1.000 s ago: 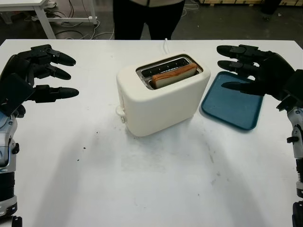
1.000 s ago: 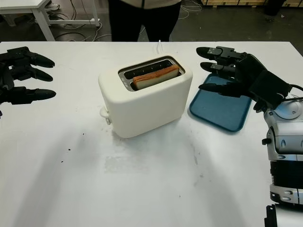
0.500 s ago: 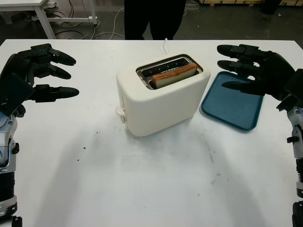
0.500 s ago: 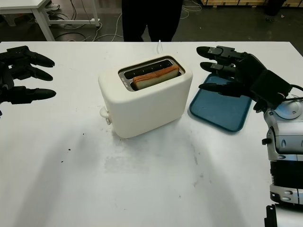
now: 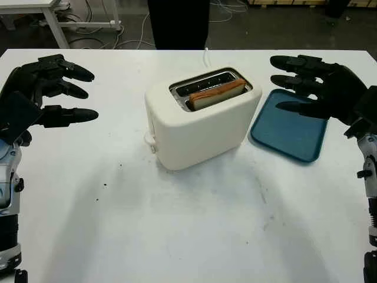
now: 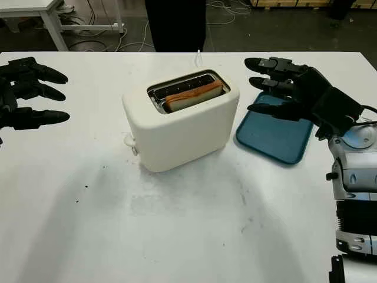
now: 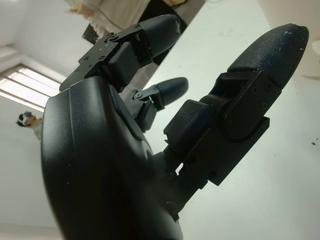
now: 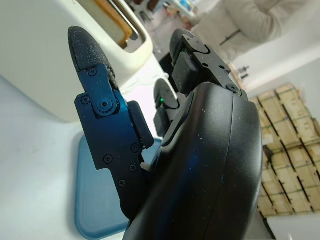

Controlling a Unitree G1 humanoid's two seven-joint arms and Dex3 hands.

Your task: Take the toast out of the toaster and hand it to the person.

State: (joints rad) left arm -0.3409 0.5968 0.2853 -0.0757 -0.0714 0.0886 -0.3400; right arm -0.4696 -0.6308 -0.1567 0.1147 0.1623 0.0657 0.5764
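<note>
Toaster [image 5: 200,121], cream, sits mid-counter, turned at an angle, its long side running from near left to far right. One slice of toast [image 5: 217,94] stands in the nearer slot, browned crust edge poking just above the rim; the farther slot looks empty. White counter [image 5: 177,230], a few dark crumbs near left of the toaster.

Blue tray [image 5: 288,131] lies just right of the toaster, apart from it.

Right hand [image 5: 315,94]: open, holding nothing, raised over the far edge of the tray, fingers pointing left toward the toaster. Near it, not touching.

Left hand [image 5: 44,91]: open, holding nothing, raised at the far left of the counter, well apart from the toaster, fingers pointing right.

Person [image 5: 178,23] stands at the far side of the counter, directly behind the toaster; beige top, dark trousers, no hand offered so far as seen.

Step in hand, by my reading: the reach for the toast has not begun. Right hand is the closer one.

How to do it well:
- Come in from above, fingers lined up with the slot's long axis, not across it.
- Pinch the exposed crust on both flat faces; little stands proud, so the hold will be shallow.
- Lift straight up along the slot; a sideways pull risks dragging the toaster or tearing the slice.
- Left hand could steady the toaster's left end if it shifts.
- Clear the rim fully before carrying it to the far side.
</note>
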